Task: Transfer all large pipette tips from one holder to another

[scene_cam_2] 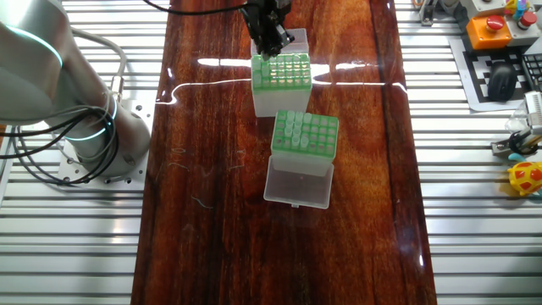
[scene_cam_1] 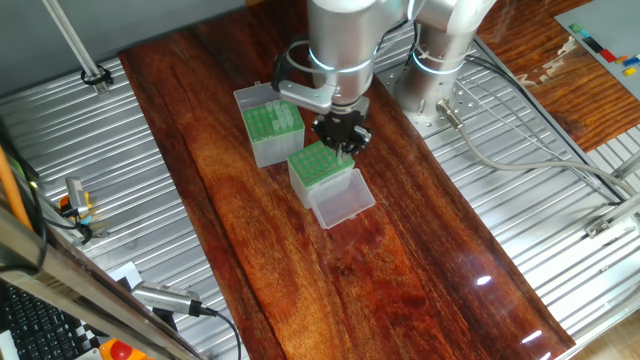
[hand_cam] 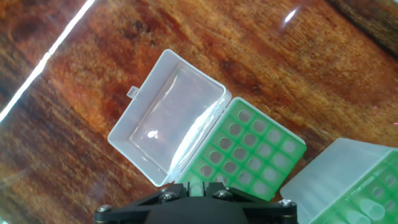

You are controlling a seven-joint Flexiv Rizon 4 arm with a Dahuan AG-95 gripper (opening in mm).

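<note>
The clear-sided holder [scene_cam_1: 320, 165] [scene_cam_2: 281, 74] [hand_cam: 255, 149] lies with its clear lid [hand_cam: 168, 124] flung open on the wood. Most of its green grid holes look empty. My gripper [scene_cam_1: 343, 148] [scene_cam_2: 271, 52] [hand_cam: 204, 185] is low over the holder's corner by the hinge. Its fingers stand close together with a pale large pipette tip [hand_cam: 204, 184] filling the gap. Whether that tip still sits in its hole is hidden. The grey-sided holder [scene_cam_1: 268, 125] [scene_cam_2: 309, 135] [hand_cam: 367, 193] stands beside it with its whitish lid [scene_cam_2: 298, 182] open. Several tips [scene_cam_2: 289, 127] stand in its half nearest the arm's base.
The arm's base [scene_cam_1: 440, 60] [scene_cam_2: 93, 127] is bolted to ribbed metal beside the wooden board. Cables trail round it. A button box [scene_cam_2: 495, 30] and a keyboard [scene_cam_2: 500, 80] lie at the far right in the other fixed view.
</note>
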